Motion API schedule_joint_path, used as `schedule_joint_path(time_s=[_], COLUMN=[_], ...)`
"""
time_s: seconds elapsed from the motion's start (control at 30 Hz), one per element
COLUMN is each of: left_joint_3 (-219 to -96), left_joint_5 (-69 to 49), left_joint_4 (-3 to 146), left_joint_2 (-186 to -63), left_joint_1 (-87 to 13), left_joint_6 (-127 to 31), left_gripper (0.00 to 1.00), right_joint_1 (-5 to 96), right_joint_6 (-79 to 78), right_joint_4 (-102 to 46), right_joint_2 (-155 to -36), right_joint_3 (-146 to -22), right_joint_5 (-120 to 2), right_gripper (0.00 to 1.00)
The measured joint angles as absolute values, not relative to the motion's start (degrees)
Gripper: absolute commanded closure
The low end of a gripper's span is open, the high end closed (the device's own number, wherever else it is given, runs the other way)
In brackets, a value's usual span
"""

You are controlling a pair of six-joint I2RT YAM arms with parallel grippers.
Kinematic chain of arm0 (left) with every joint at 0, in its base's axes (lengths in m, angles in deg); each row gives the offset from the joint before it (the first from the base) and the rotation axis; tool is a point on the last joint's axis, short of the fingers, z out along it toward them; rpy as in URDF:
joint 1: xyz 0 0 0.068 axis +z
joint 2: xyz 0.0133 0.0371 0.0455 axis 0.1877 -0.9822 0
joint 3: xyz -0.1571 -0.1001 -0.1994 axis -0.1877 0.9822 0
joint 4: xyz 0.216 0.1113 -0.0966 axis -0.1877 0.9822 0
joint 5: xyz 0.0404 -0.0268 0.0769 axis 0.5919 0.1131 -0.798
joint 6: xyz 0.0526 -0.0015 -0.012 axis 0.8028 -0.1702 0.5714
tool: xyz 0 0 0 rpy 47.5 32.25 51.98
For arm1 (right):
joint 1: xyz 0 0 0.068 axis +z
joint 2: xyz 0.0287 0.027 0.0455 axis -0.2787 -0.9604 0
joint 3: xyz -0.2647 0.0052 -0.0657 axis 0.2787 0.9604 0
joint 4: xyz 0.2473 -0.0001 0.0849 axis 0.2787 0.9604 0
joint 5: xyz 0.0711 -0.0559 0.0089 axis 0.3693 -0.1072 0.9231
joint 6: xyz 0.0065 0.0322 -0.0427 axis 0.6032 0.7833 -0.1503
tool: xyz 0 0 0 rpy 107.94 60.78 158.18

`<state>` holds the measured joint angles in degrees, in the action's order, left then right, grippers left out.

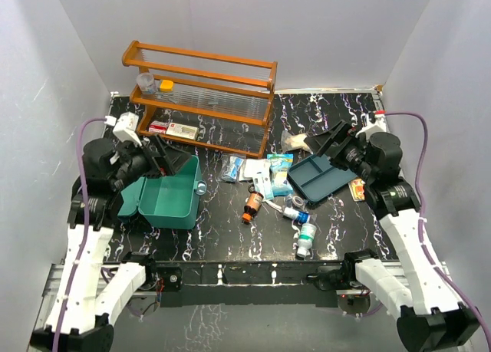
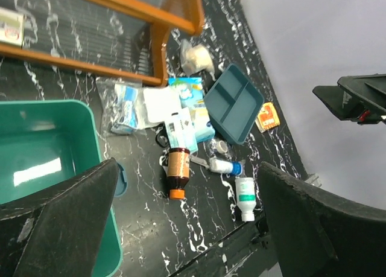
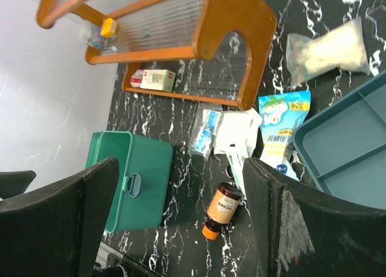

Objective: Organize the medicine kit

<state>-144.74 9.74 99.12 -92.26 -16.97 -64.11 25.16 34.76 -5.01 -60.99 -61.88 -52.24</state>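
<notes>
1. The table [image 1: 230,237] is black with white marble veining.
2. A wooden rack [image 1: 201,97] stands at its back left.
3. In front of the rack, on the left, sits the teal medicine kit [image 1: 165,201] – lid open.
4. A darker teal compartment tray [image 1: 321,176] lies on the right, an orange packet [image 1: 357,189] just beside it.
5. Between kit and tray lie loose things – a blue-and-white pouch [image 1: 280,168], an amber bottle [image 1: 252,204] on its side, and a white bottle [image 1: 306,239] nearer the front edge.
6. A clear bag [image 1: 295,141] lies near the rack's right end.
</notes>
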Motion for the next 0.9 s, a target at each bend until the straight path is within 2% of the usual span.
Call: schedule_joint_path(time_s=[0.13,0.5,0.63,0.9], left_joint_3=[-143.8,-143.6,-144.6,-145.3], left_joint_5=[9.5,6.2,4.8,3.4], left_joint_4=[98.9,96.1,97.7,98.2], left_joint_2=[-97.3,-114.2,-120.1,-126.8], left_joint_1=[-16.9,-16.9,-17.1,-21.3], left_joint_6=[-64.8,-66.1,-64.8,-63.2], left_gripper=[0.03,0.11,0.13,0.17], right_joint_1=[25.1,25.1,25.1,25.1], right_joint_6=[35.4,35.3,36.1,38.1], right_joint_4=[-7.6,-14.1,-17.1,-19.9], right_joint_2=[-64.2,-66.9,-69.9,-75.7], right_joint_3=[-58.6,-53.9,-53.6,-52.6], right_joint_5=[-51.0,-48.3,-46.4,-45.4], right_gripper=[0.24,0.20,0.28,0.28])
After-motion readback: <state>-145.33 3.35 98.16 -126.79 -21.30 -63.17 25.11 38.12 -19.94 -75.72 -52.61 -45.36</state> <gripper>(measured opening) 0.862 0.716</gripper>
